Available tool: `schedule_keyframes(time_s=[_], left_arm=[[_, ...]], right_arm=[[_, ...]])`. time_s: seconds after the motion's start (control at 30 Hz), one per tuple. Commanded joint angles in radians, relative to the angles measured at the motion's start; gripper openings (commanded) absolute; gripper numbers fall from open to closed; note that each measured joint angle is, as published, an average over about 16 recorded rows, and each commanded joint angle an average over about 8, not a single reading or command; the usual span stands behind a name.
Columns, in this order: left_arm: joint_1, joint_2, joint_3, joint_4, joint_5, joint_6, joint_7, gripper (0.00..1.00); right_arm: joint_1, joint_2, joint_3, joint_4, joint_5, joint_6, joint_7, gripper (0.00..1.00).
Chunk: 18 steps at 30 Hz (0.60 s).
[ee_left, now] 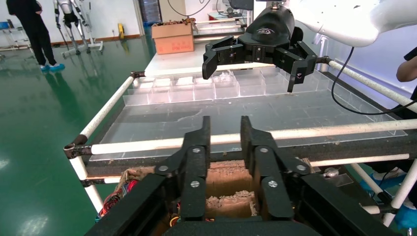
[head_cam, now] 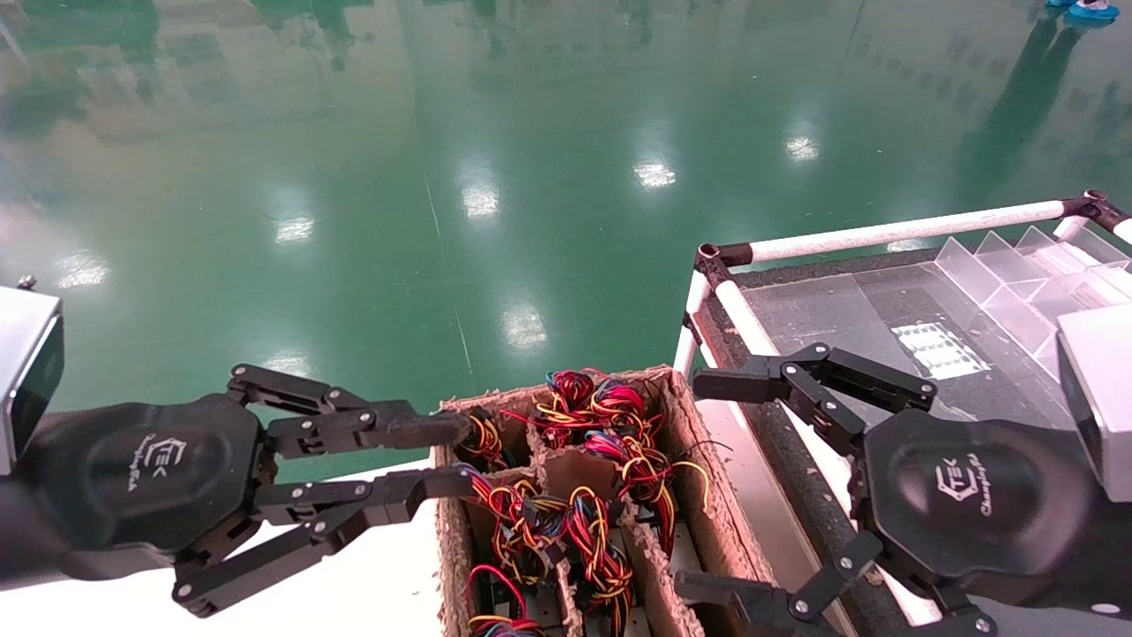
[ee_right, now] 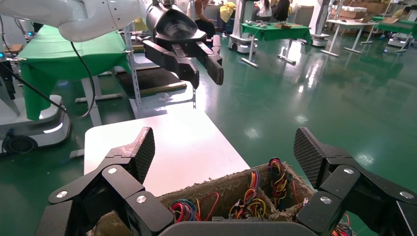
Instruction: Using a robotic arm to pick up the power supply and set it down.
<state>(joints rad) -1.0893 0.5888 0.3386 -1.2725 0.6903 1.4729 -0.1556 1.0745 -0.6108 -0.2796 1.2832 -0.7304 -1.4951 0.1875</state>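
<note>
Of the power supply only its red, yellow, black and blue wire bundles (head_cam: 601, 416) show, packed into the compartments of a brown cardboard divider box (head_cam: 703, 442); the metal bodies are hidden below. My left gripper (head_cam: 462, 456) reaches in level from the left. Its fingers stand a small gap apart at the box's far-left corner, beside a wire bundle (head_cam: 485, 442), with nothing between them in the left wrist view (ee_left: 225, 125). My right gripper (head_cam: 707, 487) is held wide open over the box's right wall. In the right wrist view (ee_right: 225, 147) it points level across the room, above the wires (ee_right: 253, 199).
To the right stands a white-tube framed table (head_cam: 893, 232) with a clear sheet and clear divider trays (head_cam: 1017, 274). A white tabletop (head_cam: 354, 584) lies under the left arm. Glossy green floor (head_cam: 442, 177) lies beyond. A person (ee_left: 29, 29) stands far off.
</note>
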Motion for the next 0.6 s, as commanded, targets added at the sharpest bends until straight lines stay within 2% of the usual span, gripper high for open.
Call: schedule_keyframes(time_s=[0.03, 0.3, 0.33, 0.57, 0.6], left_arm=[[0.0, 0.0, 0.0, 0.0, 0.0, 0.0, 0.0, 0.0], [0.0, 0.0, 0.0, 0.0, 0.0, 0.0, 0.0, 0.0], [0.0, 0.0, 0.0, 0.0, 0.0, 0.0, 0.0, 0.03], [0.0, 0.0, 0.0, 0.0, 0.0, 0.0, 0.0, 0.9], [0.0, 0.0, 0.0, 0.0, 0.0, 0.0, 0.0, 1.0]], right_arm=[[0.0, 0.0, 0.0, 0.0, 0.0, 0.0, 0.0, 1.0], [0.0, 0.0, 0.0, 0.0, 0.0, 0.0, 0.0, 1.0], [0.0, 0.0, 0.0, 0.0, 0.0, 0.0, 0.0, 1.0], [0.0, 0.0, 0.0, 0.0, 0.0, 0.0, 0.0, 1.0], [0.0, 0.0, 0.0, 0.0, 0.0, 0.0, 0.0, 1.0]])
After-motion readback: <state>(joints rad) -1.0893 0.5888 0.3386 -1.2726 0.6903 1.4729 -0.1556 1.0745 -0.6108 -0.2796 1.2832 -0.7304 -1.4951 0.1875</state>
